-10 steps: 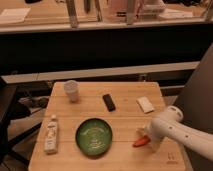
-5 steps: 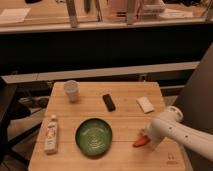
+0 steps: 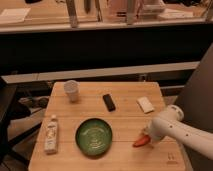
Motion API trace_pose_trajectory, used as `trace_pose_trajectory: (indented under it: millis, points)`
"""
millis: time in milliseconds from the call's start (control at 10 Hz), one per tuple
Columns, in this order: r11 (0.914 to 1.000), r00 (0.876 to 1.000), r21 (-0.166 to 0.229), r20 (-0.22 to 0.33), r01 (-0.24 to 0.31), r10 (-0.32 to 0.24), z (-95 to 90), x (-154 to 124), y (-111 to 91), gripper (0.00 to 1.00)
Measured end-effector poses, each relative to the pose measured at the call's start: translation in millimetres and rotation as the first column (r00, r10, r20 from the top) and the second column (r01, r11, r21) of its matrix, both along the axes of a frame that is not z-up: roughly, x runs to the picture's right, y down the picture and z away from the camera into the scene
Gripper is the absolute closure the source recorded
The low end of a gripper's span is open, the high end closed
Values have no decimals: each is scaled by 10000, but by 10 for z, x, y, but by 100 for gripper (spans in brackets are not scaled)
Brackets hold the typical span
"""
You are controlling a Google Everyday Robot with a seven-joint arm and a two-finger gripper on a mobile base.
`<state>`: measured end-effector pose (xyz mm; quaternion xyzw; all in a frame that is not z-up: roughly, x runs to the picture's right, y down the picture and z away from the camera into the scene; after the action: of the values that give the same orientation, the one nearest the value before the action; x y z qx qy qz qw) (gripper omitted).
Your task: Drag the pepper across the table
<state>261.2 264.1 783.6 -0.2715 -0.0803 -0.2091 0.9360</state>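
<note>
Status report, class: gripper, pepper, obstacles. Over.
Gripper at pepper, table front right. Pepper lying on table. Plate just left, blocks a leftward drag.

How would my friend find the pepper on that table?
Find the wooden table, then the round green plate near its front. Right of the plate, at the robot's white hand, lies the pepper: the only small, pointed, red-orange thing.

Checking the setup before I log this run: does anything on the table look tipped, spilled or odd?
Only the bottle near the left edge of the table: it seems to lie on its side, with no spill visible. The cup stands upright. The gripper sits at the pepper, front right.
</note>
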Motion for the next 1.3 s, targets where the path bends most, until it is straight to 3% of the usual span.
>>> trace_pose_trajectory:
  millis: [300, 400, 1100, 1300]
  points:
    - [9999, 9999, -5, -70, -147, 147, 30, 23, -14, 95]
    - [9998, 9997, -6, -111, -195, 195, 43, 55, -32, 99]
    - [9999, 9998, -104, -191, -64, 62, 89, 114, -70, 100]
    - [9997, 9996, -153, -164, 213, -216, 83, 112, -62, 100]
